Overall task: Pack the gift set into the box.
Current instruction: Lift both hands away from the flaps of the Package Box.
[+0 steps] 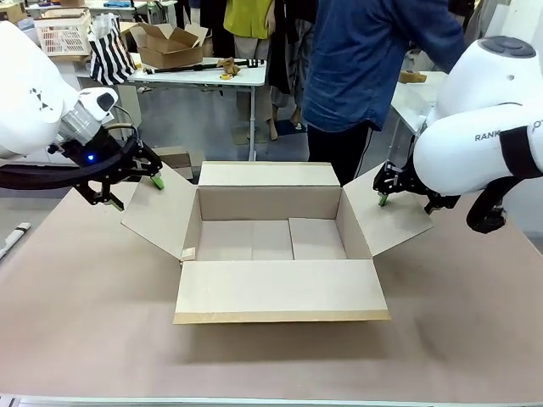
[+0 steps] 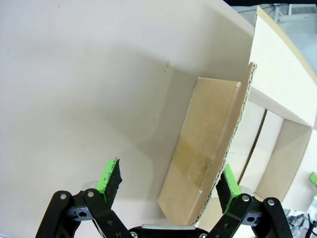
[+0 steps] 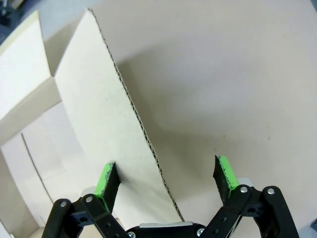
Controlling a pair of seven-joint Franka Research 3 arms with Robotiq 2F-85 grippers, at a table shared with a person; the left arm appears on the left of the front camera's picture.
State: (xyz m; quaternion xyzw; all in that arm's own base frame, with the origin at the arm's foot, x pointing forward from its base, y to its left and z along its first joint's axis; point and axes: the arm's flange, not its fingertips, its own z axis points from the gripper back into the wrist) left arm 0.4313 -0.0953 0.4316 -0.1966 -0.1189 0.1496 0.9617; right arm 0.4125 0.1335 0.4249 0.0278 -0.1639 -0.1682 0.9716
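The box (image 1: 271, 205), a large brown cardboard carton, stands open in the middle of the table with nothing inside and all four flaps spread outward. My left gripper (image 1: 137, 191) is open at the outer edge of the left flap (image 1: 161, 214). In the left wrist view the gripper (image 2: 170, 182) straddles that flap's corrugated edge (image 2: 225, 153) without touching it. My right gripper (image 1: 403, 197) is open at the right flap (image 1: 396, 222). In the right wrist view the flap's edge (image 3: 141, 129) runs between the spread fingers of that gripper (image 3: 165, 177). The gift set is out of view.
A person in a blue shirt (image 1: 365, 68) stands at the far side behind the box. The brown tabletop (image 1: 85, 322) is bare around the carton. Farther back, another table (image 1: 212, 75) carries a small open carton, a striped bag and a basket.
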